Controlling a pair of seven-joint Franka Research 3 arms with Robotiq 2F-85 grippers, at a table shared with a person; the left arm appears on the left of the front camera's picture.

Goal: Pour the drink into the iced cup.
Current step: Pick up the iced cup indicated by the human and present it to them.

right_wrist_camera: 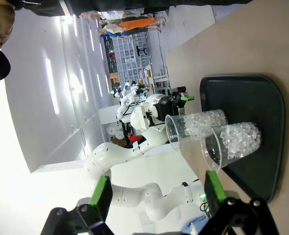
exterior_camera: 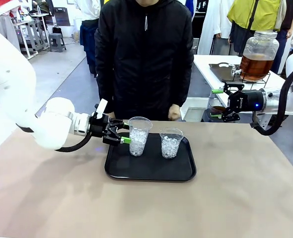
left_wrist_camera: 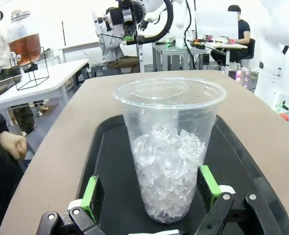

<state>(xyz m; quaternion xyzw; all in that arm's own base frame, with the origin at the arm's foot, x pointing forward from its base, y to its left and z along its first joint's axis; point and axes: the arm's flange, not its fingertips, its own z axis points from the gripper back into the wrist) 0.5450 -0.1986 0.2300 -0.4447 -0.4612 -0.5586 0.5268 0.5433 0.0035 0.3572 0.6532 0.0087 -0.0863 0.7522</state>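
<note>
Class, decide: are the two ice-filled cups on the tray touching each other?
Apart. The front view shows bare black tray between the taller cup and the shorter cup.

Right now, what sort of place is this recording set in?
Probably a robotics lab staged as a drinks counter: a glass dispenser jar of amber drink on a side table, a black serving tray, and an equipment-laden workbench behind.
</note>
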